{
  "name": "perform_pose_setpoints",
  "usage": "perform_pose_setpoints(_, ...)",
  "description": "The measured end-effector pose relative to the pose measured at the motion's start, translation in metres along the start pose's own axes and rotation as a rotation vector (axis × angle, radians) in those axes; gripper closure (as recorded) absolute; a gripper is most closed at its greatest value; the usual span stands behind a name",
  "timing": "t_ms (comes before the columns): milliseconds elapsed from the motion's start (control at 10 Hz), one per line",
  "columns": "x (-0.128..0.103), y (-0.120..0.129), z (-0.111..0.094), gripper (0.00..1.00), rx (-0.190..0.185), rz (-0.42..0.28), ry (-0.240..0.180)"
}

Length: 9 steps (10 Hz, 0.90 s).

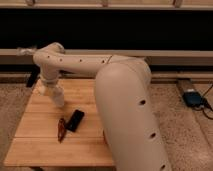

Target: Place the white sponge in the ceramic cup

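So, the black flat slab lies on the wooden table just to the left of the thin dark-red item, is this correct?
Not quite. In the camera view the black slab lies on the wooden table just to the right of the thin dark-red item, not to its left. The gripper is farther back on the table, above and left of both.

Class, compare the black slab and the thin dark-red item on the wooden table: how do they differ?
The black slab is broader and blocky; the thin dark-red item is narrow. The slab is black, the item dark red. The slab lies nearer the arm's tool, which hangs over the wooden table. Both lie flat, side by side.
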Motion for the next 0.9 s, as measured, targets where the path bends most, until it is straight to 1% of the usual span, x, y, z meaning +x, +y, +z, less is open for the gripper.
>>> perform_pose_setpoints(200, 0.0, -0.004, 0.007, 0.99, -0.013, 0.007, -0.013)
perform_pose_setpoints(300, 0.001, -0.006, 0.012, 0.93, -0.02, 0.014, -0.021)
perform_pose_setpoints(600, 0.009, -0.009, 0.025, 0.63, -0.041, 0.054, -0.046)
perform_pose_setpoints(800, 0.013, -0.009, 0.032, 0.4, -0.051, 0.077, -0.064)
perform_pose_setpoints(900, 0.015, -0.009, 0.035, 0.32, -0.054, 0.085, -0.072)
